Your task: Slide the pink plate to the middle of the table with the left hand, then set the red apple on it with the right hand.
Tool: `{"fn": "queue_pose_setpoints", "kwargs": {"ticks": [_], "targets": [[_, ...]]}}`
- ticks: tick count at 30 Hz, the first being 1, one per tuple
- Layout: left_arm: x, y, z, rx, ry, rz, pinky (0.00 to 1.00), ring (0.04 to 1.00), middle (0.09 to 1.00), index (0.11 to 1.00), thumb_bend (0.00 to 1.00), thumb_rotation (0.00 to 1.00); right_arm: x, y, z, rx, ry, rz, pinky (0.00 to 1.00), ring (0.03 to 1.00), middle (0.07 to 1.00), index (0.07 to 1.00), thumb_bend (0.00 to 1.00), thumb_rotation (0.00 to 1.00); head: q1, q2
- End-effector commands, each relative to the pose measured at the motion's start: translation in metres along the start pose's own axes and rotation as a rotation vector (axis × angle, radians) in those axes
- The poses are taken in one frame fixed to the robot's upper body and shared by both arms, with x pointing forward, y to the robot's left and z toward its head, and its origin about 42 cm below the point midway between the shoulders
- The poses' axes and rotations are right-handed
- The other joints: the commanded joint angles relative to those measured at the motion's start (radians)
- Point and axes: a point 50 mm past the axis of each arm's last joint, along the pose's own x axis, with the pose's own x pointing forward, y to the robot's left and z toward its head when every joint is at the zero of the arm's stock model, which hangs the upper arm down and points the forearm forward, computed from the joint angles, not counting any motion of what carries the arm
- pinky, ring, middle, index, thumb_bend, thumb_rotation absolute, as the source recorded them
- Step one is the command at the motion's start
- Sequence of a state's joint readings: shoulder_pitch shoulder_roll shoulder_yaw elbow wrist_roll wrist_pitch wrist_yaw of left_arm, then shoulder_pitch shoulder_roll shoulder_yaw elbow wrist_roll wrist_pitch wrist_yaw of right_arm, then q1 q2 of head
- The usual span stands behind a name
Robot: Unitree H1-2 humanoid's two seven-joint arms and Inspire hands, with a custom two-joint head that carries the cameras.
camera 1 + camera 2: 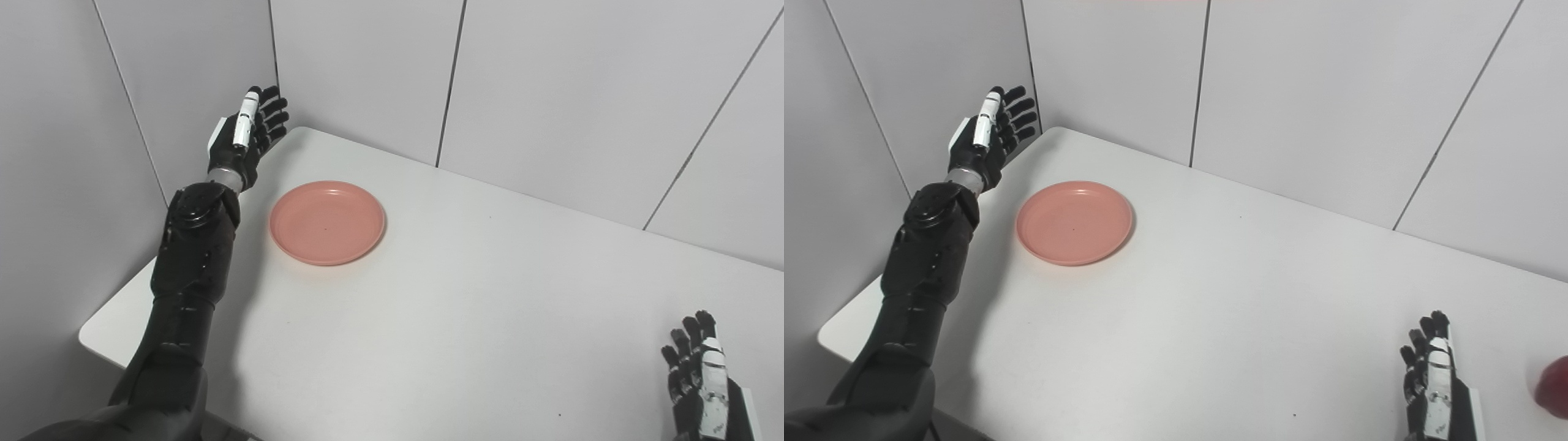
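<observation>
Nearest me in the left eye view, at five o'clock, my right hand (701,380) rests low over the white tabletop (490,306), fingers spread and holding nothing. At ten o'clock my left hand (248,138) hangs raised near the far corner, fingers apart and empty, just beside the pink plate (327,222) without touching it. That plate lies flat and bare at about eleven o'clock, well apart from my right hand.

From the right eye view, I see the red apple (1554,388) at four o'clock, cut by the frame edge, near my right hand but apart from it.
</observation>
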State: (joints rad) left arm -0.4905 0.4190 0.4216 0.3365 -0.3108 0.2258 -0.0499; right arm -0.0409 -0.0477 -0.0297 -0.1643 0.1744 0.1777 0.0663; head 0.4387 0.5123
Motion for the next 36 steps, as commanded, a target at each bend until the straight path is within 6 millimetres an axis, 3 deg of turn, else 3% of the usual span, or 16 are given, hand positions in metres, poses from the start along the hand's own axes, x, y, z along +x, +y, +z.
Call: {"fn": "queue_pose_setpoints", "kwargs": {"ticks": [1, 6, 22, 36], "targets": [[0.009, 0.009, 0.032, 0.011, -0.106, -0.005, 0.86, 0.857, 0.85, 0.829, 0.34, 1.0, 0.005, 0.002, 0.018, -0.004, -0.066, 0.011, 1.0, 1.0, 1.0, 1.0, 0.03, 1.0, 0.0, 0.001], [0.009, 0.016, 0.025, -0.009, -0.083, -0.012, 0.87, 0.865, 0.858, 0.837, 0.36, 1.0, 0.005, 0.002, 0.018, -0.019, -0.066, 0.007, 1.0, 1.0, 1.0, 1.0, 0.03, 1.0, -0.001, 0.002], [0.004, 0.035, -0.004, -0.024, -0.009, 0.005, 0.84, 0.849, 0.85, 0.834, 0.29, 1.0, 0.004, 0.0, 0.021, -0.012, -0.058, 0.004, 1.0, 1.0, 1.0, 1.0, 0.04, 1.0, 0.001, 0.012], [-0.005, 0.042, -0.032, -0.01, 0.053, -0.005, 0.86, 0.874, 0.87, 0.855, 0.33, 1.0, 0.004, -0.001, 0.023, -0.042, -0.059, -0.003, 1.0, 1.0, 1.0, 1.0, 0.05, 1.0, 0.0, 0.02]]}}
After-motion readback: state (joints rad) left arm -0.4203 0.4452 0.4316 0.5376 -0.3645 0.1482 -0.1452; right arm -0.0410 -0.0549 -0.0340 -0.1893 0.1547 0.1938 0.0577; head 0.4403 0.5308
